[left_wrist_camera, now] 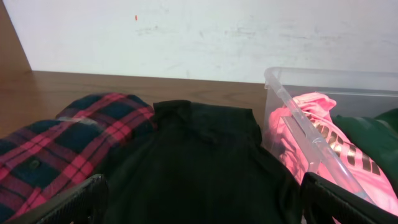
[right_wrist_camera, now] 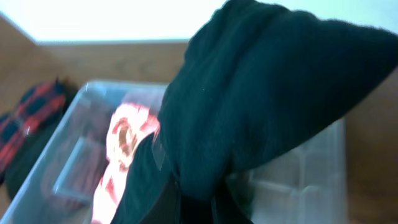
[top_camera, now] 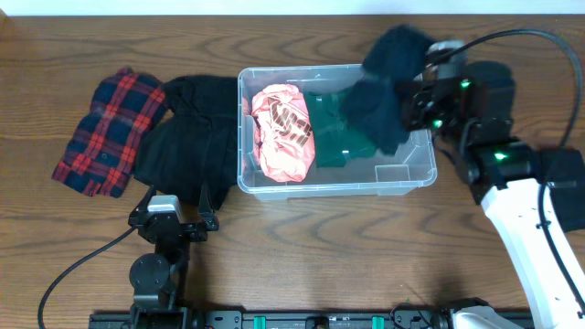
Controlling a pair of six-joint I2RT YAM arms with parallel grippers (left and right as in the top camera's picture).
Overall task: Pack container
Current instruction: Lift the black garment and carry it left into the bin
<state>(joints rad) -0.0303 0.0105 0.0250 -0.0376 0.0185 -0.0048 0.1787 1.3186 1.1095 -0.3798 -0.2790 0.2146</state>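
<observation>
**Dark garment held over the bin's right end**

The container [top_camera: 338, 188] sits on the wooden table [top_camera: 320, 260], a little right of the middle and nearer the far edge than the near one. Inside it a pink garment [top_camera: 281, 130] lies bunched at the left end, with a green one [top_camera: 331, 137] just beside it towards the middle.

The right gripper [right_wrist_camera: 196, 208] is pinched together on a dark blue garment [top_camera: 388, 82], which hangs in a thick fold over the bin's far right corner, draping across the rim (the fingers themselves are mostly buried in cloth, so I go by the wrist view, which is blurred).

The left gripper [top_camera: 176, 194] stands near the table's near edge, its jaws spread wide with nothing between them. Just beyond it a black garment [top_camera: 187, 137] lies touching the bin's left wall, and a red and navy plaid shirt [top_camera: 110, 132] rests against that garment's left side, towards the table's left edge
</observation>
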